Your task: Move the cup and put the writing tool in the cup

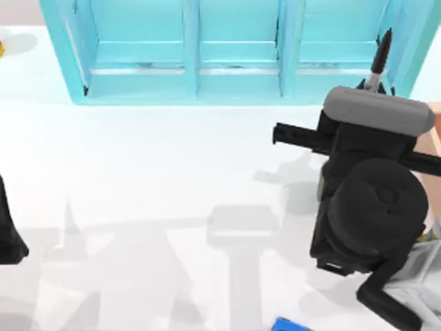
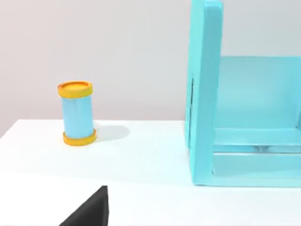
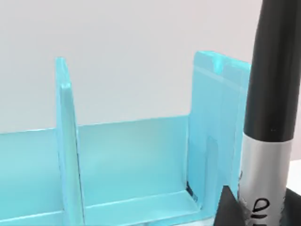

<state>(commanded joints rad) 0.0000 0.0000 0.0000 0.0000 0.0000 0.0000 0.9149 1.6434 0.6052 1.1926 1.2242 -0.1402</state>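
One slim black marker pen with a grey label band is gripped upright in the right gripper, beside the right end of the turquoise three-bay shelf unit.

Seen from the top view, the right arm sits over the table's right side, close to the shelf's right-hand bay, with the marker's black tip rising past the grey wrist block. The right wrist view shows the marker standing straight, its printed grey band low between the clenched black fingers, with the shelf's dividers behind it. At the table's left edge the left arm is parked; whether its jaws are released or closed I cannot tell. A pale blue cylinder with yellow-orange caps stands upright on the white table, left of the shelf's side wall.
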